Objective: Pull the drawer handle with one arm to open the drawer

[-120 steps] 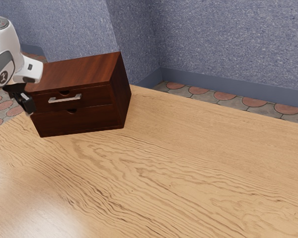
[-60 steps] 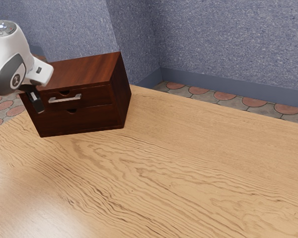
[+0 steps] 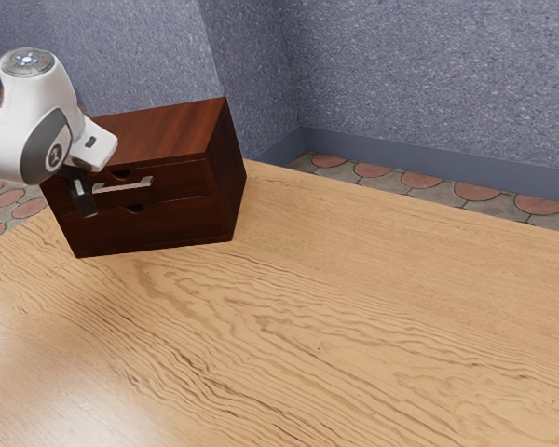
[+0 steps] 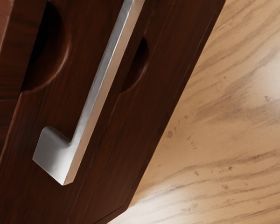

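Note:
A dark wooden cabinet [image 3: 158,130] with two stacked drawers stands at the back of the table, toward the exterior view's left. The upper drawer [image 3: 182,177] carries a silver bar handle [image 3: 121,184], and its front sits flush with the cabinet. My gripper [image 3: 82,197] hangs under the white hand, right at the handle's end nearest the exterior view's left. In the wrist view the handle [image 4: 100,88] runs close and diagonal across the drawer front [image 4: 32,154], its bent end nearest the camera.
The wooden table [image 3: 335,307] stretches wide toward the exterior view's right and front. Behind it are blue-grey walls [image 3: 429,65] and a tiled floor [image 3: 475,191].
My hand has moved toward the exterior view's right and slightly down, from beside the cabinet's corner to the near end of the handle. The drawer has not moved.

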